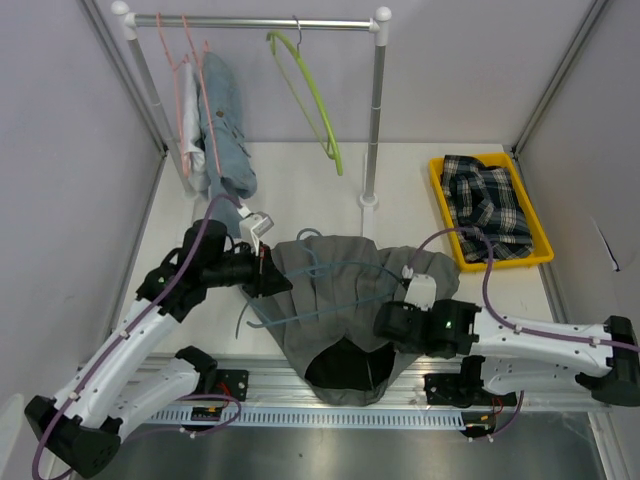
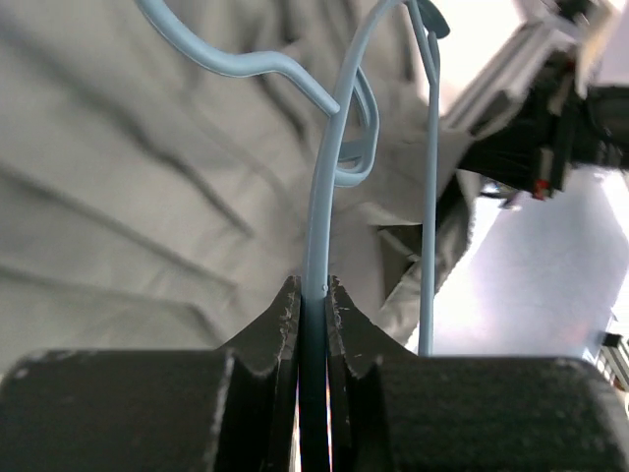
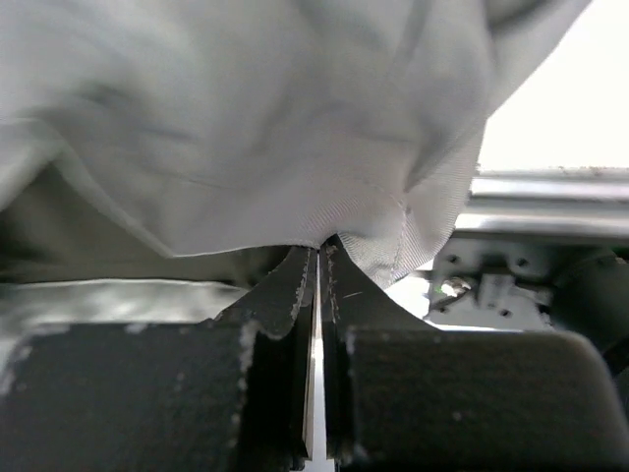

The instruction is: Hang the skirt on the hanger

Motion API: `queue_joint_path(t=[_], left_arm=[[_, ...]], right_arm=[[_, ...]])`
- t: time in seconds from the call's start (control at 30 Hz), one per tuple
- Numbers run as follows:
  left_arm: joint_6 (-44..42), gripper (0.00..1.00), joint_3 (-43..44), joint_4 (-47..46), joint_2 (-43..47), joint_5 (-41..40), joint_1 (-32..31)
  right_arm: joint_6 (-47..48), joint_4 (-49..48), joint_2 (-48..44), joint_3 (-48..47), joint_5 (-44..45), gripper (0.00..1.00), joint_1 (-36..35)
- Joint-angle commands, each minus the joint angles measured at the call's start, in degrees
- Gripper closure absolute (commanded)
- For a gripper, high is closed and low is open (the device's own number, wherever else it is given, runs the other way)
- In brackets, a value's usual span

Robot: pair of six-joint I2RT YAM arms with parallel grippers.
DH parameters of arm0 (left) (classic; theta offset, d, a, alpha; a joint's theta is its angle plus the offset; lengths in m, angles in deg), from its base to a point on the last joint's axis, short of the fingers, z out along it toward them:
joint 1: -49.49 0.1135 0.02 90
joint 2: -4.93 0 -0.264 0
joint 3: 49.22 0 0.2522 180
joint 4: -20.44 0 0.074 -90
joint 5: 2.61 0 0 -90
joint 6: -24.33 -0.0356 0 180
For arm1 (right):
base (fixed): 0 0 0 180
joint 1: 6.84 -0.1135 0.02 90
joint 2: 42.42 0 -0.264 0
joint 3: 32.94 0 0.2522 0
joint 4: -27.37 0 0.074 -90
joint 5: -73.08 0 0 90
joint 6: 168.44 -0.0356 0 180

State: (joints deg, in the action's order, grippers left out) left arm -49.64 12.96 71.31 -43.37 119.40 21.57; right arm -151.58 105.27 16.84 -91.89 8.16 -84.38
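Left arm (image 1: 120,350), right arm (image 1: 545,335): white link shells, black joint housings, black bases. Lilac cable (image 1: 196,240) runs along each, held by white ties. Small green light (image 1: 447,323) on right wrist housing. Fingers (image 2: 275,329) matte black, grainy, edges scuffed pale.

White table (image 1: 300,170), pale walls (image 1: 460,70), seemingly metal rail (image 1: 260,21)

I am reaching my left arm (image 1: 130,340) in from the left, elbow bent, my left gripper (image 2: 313,290) pinching the blue hanger (image 2: 317,197) wire tight. I am stretching my right arm (image 1: 540,335) low from the right, my right gripper (image 3: 317,254) clamping a fold of the grey skirt (image 3: 246,128).
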Motion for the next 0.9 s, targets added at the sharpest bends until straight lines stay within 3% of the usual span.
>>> queue_joint_path(t=[0.0, 0.13, 0.3, 0.57, 0.7, 0.87], left_arm=[[0.1, 1.0, 4.2, -6.9, 2.4, 7.4, 0.5], [-2.0, 1.0, 6.4, -6.3, 3.8, 7.6, 0.5], [-3.9, 1.0, 6.4, -5.6, 10.8, -1.2, 0.5], [-9.9, 1.0, 4.1, -2.8, 17.5, -6.6, -1.2], [-11.8, 1.0, 4.2, -1.9, 17.7, -9.4, -7.3], [-14.5, 1.0, 5.6, 0.1, 13.9, -21.5, -16.8]], right_arm=[[6.2, 1.4, -2.1, -7.8, 5.2, 1.0, 4.4], [15.0, -0.5, -3.6, -12.3, 4.2, 1.0, 12.7], [24.5, -3.9, -4.7, -13.2, -1.6, 1.0, 24.2], [30.7, -6.7, -5.7, -11.9, -8.2, 1.0, 33.2], [32.4, -7.8, -5.2, -11.3, -10.4, 1.0, 36.0], [34.9, -9.6, -4.2, -11.3, -13.7, 1.0, 39.6]])
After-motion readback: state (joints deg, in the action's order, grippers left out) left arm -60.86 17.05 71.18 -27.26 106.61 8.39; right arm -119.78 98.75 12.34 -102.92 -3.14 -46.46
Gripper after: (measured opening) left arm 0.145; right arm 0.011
